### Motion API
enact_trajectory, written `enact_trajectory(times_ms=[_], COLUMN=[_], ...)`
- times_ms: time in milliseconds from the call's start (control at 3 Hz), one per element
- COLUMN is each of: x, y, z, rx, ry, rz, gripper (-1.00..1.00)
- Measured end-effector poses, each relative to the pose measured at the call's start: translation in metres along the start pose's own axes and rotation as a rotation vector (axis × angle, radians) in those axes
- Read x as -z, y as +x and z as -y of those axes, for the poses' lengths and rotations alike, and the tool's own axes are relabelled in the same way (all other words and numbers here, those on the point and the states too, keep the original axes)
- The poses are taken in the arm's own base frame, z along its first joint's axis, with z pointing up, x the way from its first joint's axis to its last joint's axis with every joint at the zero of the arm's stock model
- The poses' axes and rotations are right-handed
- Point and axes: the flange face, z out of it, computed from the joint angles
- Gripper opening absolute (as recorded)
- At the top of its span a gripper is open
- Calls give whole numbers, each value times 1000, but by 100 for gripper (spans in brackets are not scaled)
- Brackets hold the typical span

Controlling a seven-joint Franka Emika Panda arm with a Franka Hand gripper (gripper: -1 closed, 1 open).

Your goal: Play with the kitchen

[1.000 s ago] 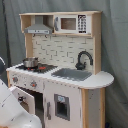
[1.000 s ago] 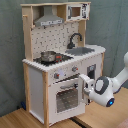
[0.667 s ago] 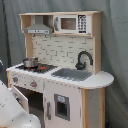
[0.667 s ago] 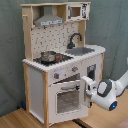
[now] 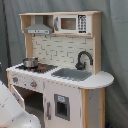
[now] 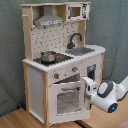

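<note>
In the second exterior view the arm [image 6: 111, 95] reaches in from the second exterior view's right, low and in front of the kitchen [image 6: 60, 70]. Its gripper [image 6: 88, 86] sits right at the oven door [image 6: 66, 100], by the door's upper right corner — whether the fingers are spread or pressed together I cannot tell. The door with its window hangs slightly ajar from the cabinet front. Above it run two knobs [image 6: 65, 72] on the front panel. On the counter a small pot [image 6: 48, 56] stands on the stove, and further along lies the grey sink [image 6: 81, 50] with the black faucet [image 6: 74, 39] behind it. Higher up sit the hood [image 6: 49, 20] and a toy microwave [image 6: 76, 11]. The kitchen stands on a wooden floor [image 6: 15, 120] before a grey curtain [image 6: 10, 50]. In the first exterior view the arm's white body [image 5: 12, 112] fills the near lower left corner, with the kitchen behind it.
</note>
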Motion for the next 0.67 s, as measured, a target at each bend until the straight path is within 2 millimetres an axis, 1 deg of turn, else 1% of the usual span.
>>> enact_trajectory(times_ms=[333,667], x=[8,27], y=[14,22], z=[2,9], rx=[-11,-15], ry=[-35,-50], rz=[33,58], gripper=[-100,-100])
